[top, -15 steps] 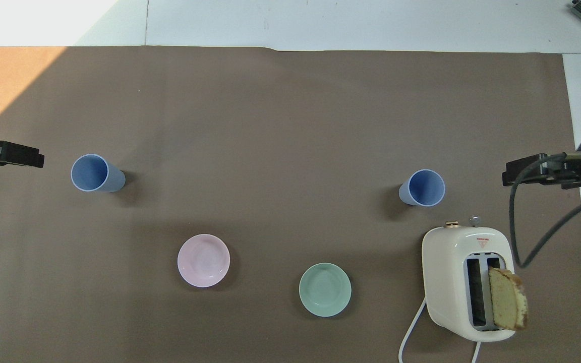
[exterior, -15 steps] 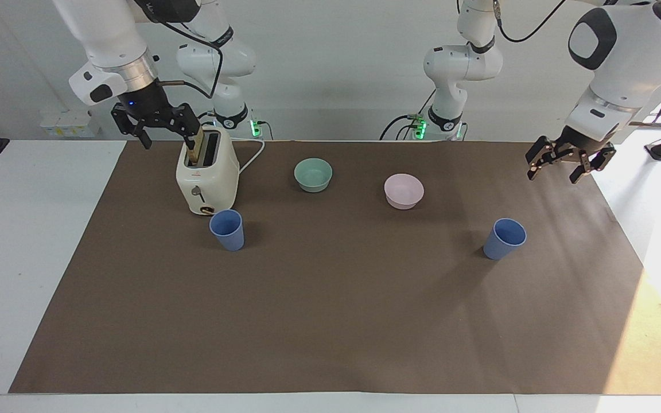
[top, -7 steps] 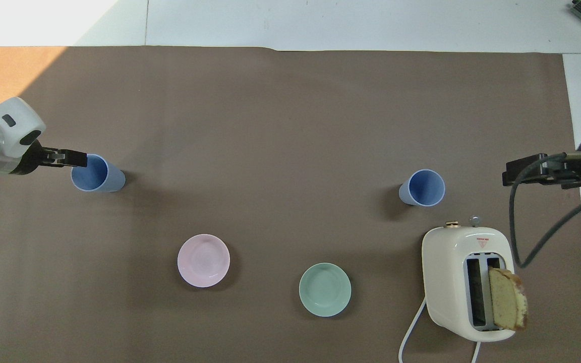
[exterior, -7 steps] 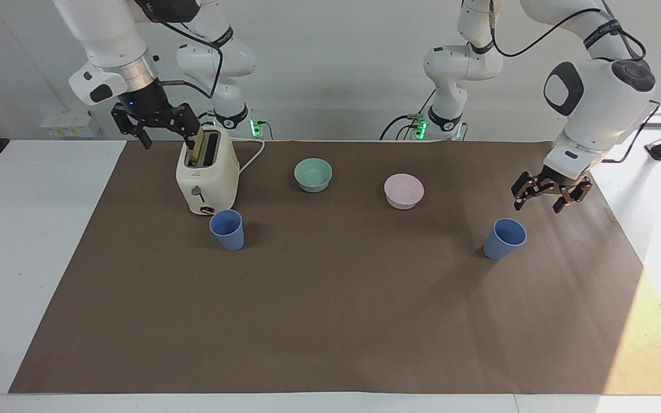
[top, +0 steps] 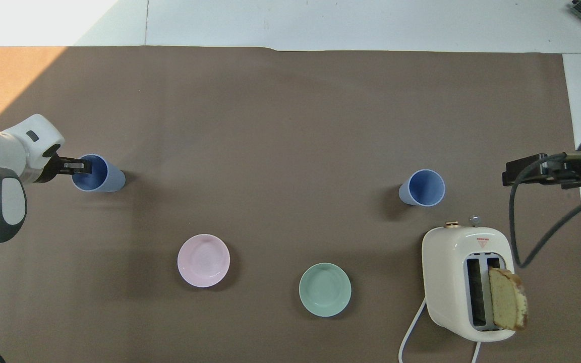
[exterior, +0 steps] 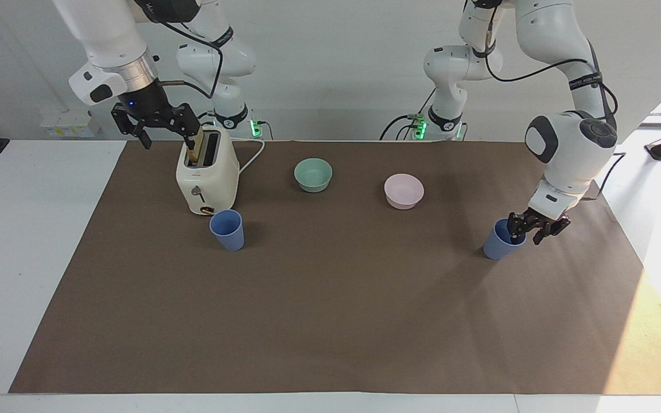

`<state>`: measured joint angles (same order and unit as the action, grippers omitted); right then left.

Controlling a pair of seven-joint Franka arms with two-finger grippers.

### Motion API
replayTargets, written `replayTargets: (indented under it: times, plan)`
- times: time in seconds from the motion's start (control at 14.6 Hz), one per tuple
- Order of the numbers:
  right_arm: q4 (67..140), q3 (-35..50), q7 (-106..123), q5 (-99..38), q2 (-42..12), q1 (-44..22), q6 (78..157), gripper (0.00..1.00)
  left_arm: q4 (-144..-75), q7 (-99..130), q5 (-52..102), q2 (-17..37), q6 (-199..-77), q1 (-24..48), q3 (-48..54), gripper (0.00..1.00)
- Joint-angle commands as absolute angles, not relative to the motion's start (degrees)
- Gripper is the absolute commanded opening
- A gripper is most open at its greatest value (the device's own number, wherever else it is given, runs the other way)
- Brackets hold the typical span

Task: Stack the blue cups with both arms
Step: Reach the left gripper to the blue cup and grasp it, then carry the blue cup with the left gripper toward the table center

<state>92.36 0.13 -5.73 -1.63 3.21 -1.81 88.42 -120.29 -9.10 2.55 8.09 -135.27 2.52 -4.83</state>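
Two blue cups stand upright on the brown mat. One cup point(exterior: 497, 246) point(top: 104, 175) is toward the left arm's end. My left gripper point(exterior: 533, 228) point(top: 74, 165) is down at its rim, open, with one finger inside the cup and the other outside. The other cup point(exterior: 228, 229) point(top: 424, 187) stands toward the right arm's end, beside the toaster and a little farther from the robots. My right gripper point(exterior: 168, 133) point(top: 527, 171) is open and empty, and waits raised over the mat's edge next to the toaster.
A cream toaster point(exterior: 207, 178) point(top: 452, 272) holds a bread slice point(top: 507, 298) in one slot. A mint-green bowl point(exterior: 312, 174) point(top: 325, 289) and a pink bowl point(exterior: 403, 190) point(top: 203, 260) sit nearer the robots than the cups.
My left arm has come down from the mat's edge to the cup at its end, and its gripper now straddles the rim. The right arm has not moved.
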Motion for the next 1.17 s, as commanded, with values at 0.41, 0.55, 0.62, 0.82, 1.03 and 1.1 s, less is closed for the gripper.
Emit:
replayTargets:
  times: [0.41, 0.55, 0.62, 0.82, 1.03, 1.1]
  plan:
    - [92.99, 0.44, -6.24, -3.08, 3.60, -1.05, 88.86, 1.00, -115.40, -9.05, 3.34, 5.89, -125.94, 8.94, -4.57, 0.00]
    - [92.99, 0.44, -6.24, -3.08, 3.60, -0.97, 88.86, 1.00, -115.49, -5.56, 3.34, 5.80, -126.21, 13.51, -4.48, 0.00]
    - [92.99, 0.44, -6.24, -3.08, 3.60, -1.05, 88.86, 1.00, -115.66, -1.97, 3.34, 5.89, -126.38, 17.36, -4.48, 0.00]
    - [92.99, 0.44, -6.24, -3.08, 3.60, -1.05, 88.86, 1.00, -116.80, 11.83, 3.43, 7.20, -129.97, 27.04, -4.48, 0.00]
    - [92.99, 0.44, -6.24, -3.08, 3.60, -0.97, 88.94, 1.00, -116.81, 19.75, 3.43, 9.74, -135.50, 32.85, -4.48, 0.00]
    - [92.99, 0.44, -6.24, -3.08, 3.60, -1.05, 88.95, 1.00, -116.89, 22.82, 3.43, 10.63, -138.14, 35.13, -4.48, 0.00]
